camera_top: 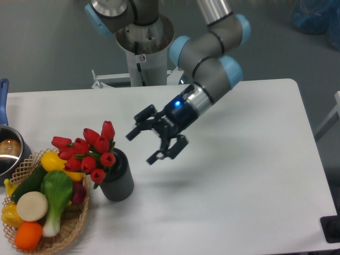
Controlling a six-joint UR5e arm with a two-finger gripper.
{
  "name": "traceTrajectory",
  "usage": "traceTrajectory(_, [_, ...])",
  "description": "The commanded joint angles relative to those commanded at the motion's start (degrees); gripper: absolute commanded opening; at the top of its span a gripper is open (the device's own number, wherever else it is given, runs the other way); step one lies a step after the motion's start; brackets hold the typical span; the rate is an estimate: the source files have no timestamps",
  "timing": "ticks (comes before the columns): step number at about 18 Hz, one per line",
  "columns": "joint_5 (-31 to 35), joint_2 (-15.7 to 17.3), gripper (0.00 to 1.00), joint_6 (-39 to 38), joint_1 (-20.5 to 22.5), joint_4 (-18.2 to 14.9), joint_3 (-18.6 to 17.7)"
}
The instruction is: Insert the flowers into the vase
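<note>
White, smooth tabletop (239, 175) with rounded corners fills most of the view, against a grey floor. On its left part stands the vase (118, 180), a short dark grey cylinder with a ribbed side and a thick round rim. Red flowers (85, 154) sit in it: glossy tulip heads in a tight cluster with bits of green leaf, leaning left so the bunch spills past the rim toward the basket (64, 228). That basket is woven wicker with an open lattice edge, touching or just beside the vase, and holds produce: a yellow pepper, a dark green cucumber, a pale green leafy stalk, a cream disc, an orange fruit. At the far left edge a metal pot (8, 151) with a blue handle is partly cut off.

Above and right of the flowers hangs the gripper (154, 143), black, with jointed fingers spread wide and nothing between them, clear of both bunch and vase. A blue light glows on the wrist; the arm (212, 64) has grey tubes and pale blue joint caps.
</note>
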Motion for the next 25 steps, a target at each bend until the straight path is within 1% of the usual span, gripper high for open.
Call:
traceTrajectory(1, [3.7, 1.5, 1.0, -0.4, 0.4, 0.0, 0.1])
traceTrajectory(3, [8.3, 4.0, 1.0, -1.7, 1.8, -0.4, 0.8])
traceTrajectory(6, [14.8, 5.0, 1.0, -8.1, 3.5, -0.4, 4.5])
traceTrajectory(9, [22.7, 7.1, 1.0, -14.0, 4.3, -0.9, 6.5])
traceTrajectory(12, [27.8, 10.4, 1.0, -14.7, 5.5, -5.0, 7.3])
traceTrajectory(14, [30.8, 11.8, 1.0, -13.1, 5.6, -5.5, 7.3])
traceTrajectory(16, [35.3, 13.4, 1.0, -9.8, 5.7, -5.9, 6.9])
traceTrajectory(17, [39.5, 14.5, 1.0, -6.3, 5.8, -7.3, 6.8])
traceTrajectory(19, [43.4, 15.3, 1.0, -1.2, 6.1, -9.9, 7.0])
traceTrajectory(20, [43.9, 15.6, 1.0, 1.2, 6.5, -10.9, 7.2])
traceTrajectory(22, [43.9, 17.2, 1.0, 5.1, 9.0, -12.6, 6.9])
traceTrajectory(23, [43.7, 18.1, 1.0, 6.4, 10.2, -12.8, 6.6])
traceTrajectory(25, [43.5, 18.9, 1.0, 6.6, 11.2, -12.9, 5.5])
